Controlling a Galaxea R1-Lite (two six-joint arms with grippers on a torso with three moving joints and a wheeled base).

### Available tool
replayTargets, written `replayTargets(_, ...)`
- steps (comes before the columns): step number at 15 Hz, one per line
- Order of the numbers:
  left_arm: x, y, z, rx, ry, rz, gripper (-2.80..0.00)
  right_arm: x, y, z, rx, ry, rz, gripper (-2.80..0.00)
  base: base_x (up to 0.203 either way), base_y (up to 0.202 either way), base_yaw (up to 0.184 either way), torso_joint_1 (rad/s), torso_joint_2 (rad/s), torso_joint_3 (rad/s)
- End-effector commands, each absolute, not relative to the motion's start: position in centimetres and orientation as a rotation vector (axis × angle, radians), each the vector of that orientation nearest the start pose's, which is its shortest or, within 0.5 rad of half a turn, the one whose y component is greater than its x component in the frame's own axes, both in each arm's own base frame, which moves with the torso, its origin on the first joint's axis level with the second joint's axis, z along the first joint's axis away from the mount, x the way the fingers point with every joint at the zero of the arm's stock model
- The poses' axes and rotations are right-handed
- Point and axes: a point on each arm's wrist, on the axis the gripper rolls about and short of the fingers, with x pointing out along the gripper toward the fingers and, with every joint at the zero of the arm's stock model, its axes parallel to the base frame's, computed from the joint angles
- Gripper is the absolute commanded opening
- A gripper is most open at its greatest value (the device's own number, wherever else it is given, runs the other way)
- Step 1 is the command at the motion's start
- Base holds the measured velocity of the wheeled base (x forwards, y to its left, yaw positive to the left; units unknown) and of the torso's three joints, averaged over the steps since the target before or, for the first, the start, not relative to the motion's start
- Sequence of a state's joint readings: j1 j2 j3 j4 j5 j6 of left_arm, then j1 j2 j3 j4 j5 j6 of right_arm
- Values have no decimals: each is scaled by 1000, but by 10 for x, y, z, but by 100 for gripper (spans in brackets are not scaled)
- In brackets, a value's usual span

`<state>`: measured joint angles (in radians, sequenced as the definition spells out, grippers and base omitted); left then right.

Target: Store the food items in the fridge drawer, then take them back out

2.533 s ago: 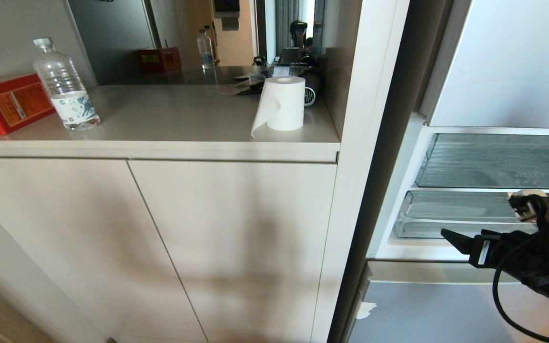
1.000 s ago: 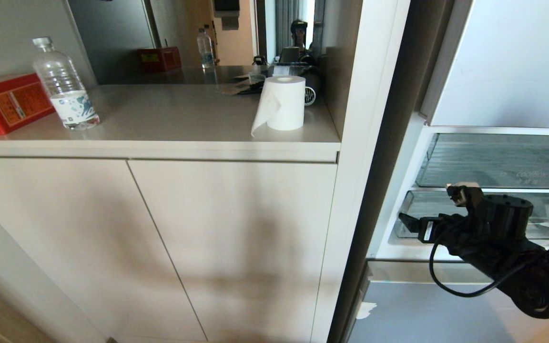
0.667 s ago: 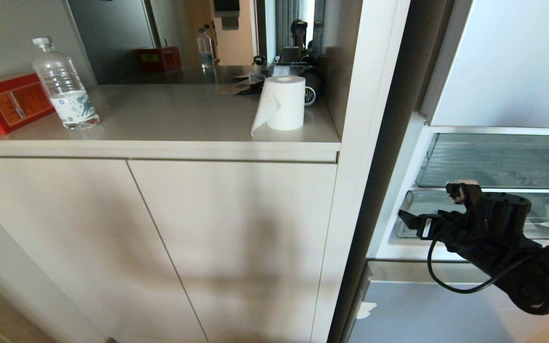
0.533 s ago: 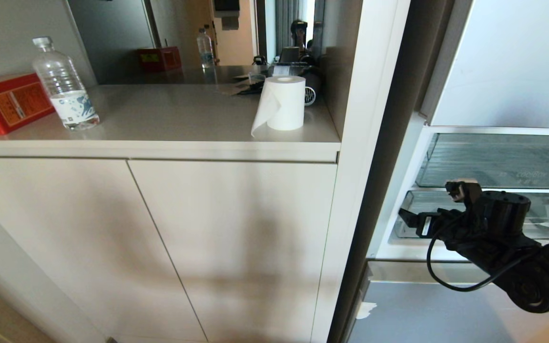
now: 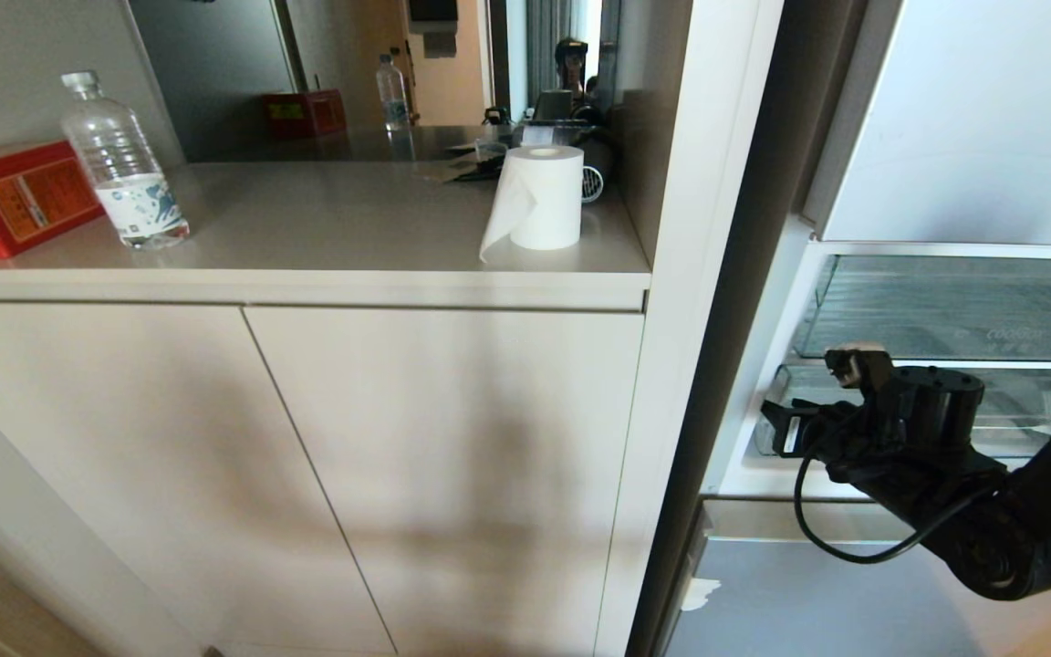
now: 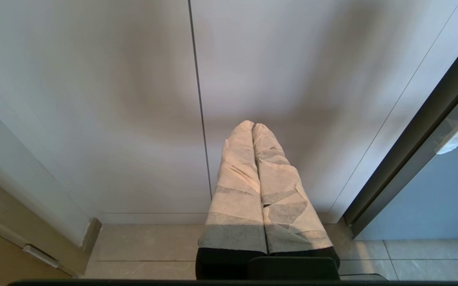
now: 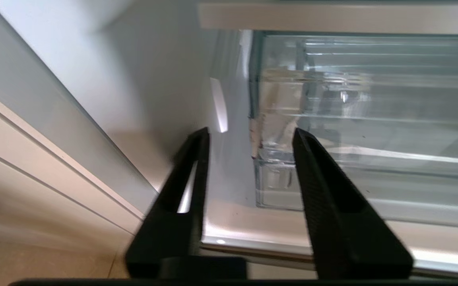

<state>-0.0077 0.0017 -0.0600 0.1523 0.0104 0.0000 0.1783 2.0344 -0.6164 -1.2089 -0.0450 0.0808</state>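
Where counter (image 5: 306,228) stands, paper roll (image 5: 539,198)

Ahead of me: pale cabinet (image 5: 306,474), two flat doors, thin seam between them, a soft shadow across both. Beige countertop (image 5: 334,228) on top. On it a red box (image 5: 10,196) at far left, a clear water bottle (image 5: 124,164) just beside it, a white paper roll (image 5: 539,196) upright near the right end with a sheet hanging loose. Mirror panel (image 5: 352,64) behind the counter, reflecting box, bottle and a lit room. White upright panel (image 5: 699,246) right of the cabinet, then a dark gap. Pale grey-blue glossy door panel (image 5: 972,119) at upper right. Tiled floor (image 6: 153,246) below the cabinet, wood-tone strip at its left edge.
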Motion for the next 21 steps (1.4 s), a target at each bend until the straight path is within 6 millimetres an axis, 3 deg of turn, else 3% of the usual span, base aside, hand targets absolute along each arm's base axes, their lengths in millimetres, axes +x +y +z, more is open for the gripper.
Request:
replayTargets(1, -28, 0, 76, 1, 97, 3, -280, 334, 63, 84, 58, 208, 138, -280, 0, 0, 0, 0, 0, 0)
replayTargets(11, -28, 0, 76, 1, 97, 3, -280, 307, 62, 75, 61, 208, 153, -280, 0, 0, 0, 0, 0, 0)
replayTargets(15, -28, 0, 76, 1, 97, 3, -280, 273, 56, 72, 61, 240, 154, -280, 0, 0, 0, 0, 0, 0)
replayTargets(21, -28, 0, 76, 1, 97, 3, -280, 208, 50, 91, 92, 240, 189, -280, 0, 0, 0, 0, 0, 0)
